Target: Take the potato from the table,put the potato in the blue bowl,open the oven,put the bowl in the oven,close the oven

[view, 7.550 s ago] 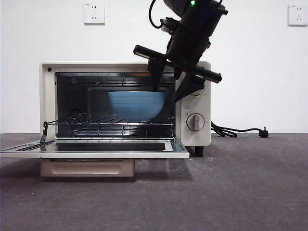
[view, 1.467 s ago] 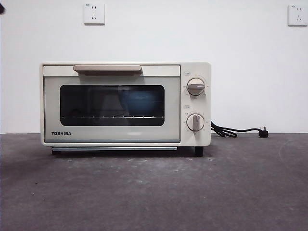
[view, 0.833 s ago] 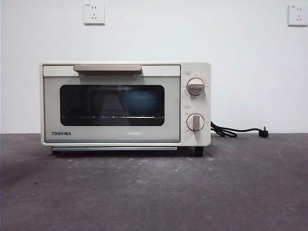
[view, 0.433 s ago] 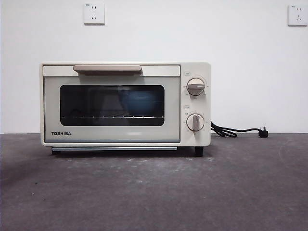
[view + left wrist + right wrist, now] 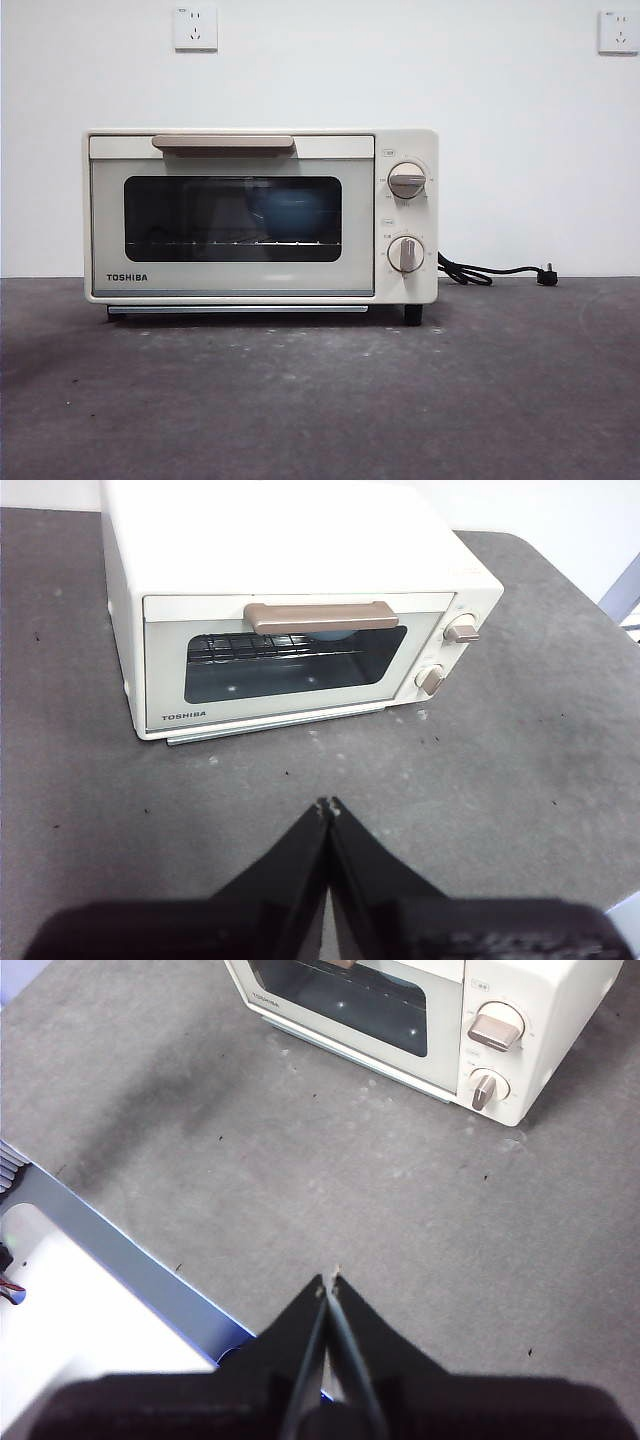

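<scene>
The cream oven [image 5: 260, 215] stands on the dark grey table [image 5: 320, 400] with its door shut and the beige handle [image 5: 223, 143] up. Through the dark window the blue bowl [image 5: 290, 210] shows dimly on the rack; a sliver of blue bowl [image 5: 335, 635] also peeks under the handle in the left wrist view. The potato is hidden. My left gripper [image 5: 327, 806] hovers shut and holds nothing, well back from the oven [image 5: 290, 610] front. My right gripper [image 5: 329, 1282] is also shut with nothing in it, high above the table, off the knob side of the oven [image 5: 440, 1020].
A black cord with plug [image 5: 495, 271] trails from the oven's right side along the wall. Two wall sockets [image 5: 195, 27] sit above. The table's edge and a pale frame [image 5: 90, 1290] show below the right gripper.
Seven seconds ago the door was open with a gripper holding the bowl on the rack. Since then the door has been shut and the arms have withdrawn; my right gripper closed in the last second.
</scene>
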Robot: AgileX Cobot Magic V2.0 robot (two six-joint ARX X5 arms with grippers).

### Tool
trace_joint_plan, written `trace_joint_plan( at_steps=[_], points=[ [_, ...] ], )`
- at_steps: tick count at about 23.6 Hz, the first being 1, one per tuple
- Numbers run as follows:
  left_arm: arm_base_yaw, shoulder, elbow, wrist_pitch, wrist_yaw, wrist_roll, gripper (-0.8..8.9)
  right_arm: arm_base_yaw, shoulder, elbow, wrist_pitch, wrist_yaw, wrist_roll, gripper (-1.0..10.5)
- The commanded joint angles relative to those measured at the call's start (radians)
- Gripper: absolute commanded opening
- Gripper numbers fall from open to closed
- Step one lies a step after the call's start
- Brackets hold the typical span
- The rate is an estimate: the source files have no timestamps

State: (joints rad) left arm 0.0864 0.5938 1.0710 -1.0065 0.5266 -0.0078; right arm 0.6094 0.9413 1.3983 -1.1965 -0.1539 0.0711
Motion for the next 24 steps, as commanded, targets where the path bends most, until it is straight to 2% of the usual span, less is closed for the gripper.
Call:
trace_joint_plan(
  at_steps=[1, 6, 10, 16, 20, 24],
  points=[
    [-0.002, 0.004, -0.002, 0.001, -0.001, 0.01, -0.04, 0.001, -0.004, -0.001, 0.005, 0.003, 0.01, 0.0],
    [-0.002, 0.013, -0.002, 0.002, -0.003, 0.018, -0.04, 0.0, -0.005, -0.001, 0.005, 0.003, 0.01, 0.0],
    [-0.003, 0.013, -0.004, 0.044, -0.026, 0.121, -0.04, 0.0, -0.006, -0.001, 0.005, 0.003, 0.01, 0.0],
    [0.0, -0.077, -0.061, 0.399, -0.06, 0.253, -0.04, 0.0, -0.006, -0.001, 0.005, 0.003, 0.01, 0.0],
    [-0.001, -0.181, -0.232, 0.699, -0.106, 0.27, -0.04, 0.0, -0.006, -0.001, 0.005, 0.003, 0.01, 0.0],
    [-0.002, -0.253, -0.426, 0.888, -0.195, 0.262, -0.04, 0.0, -0.008, -0.001, 0.005, 0.003, 0.01, 0.0]
  ],
)
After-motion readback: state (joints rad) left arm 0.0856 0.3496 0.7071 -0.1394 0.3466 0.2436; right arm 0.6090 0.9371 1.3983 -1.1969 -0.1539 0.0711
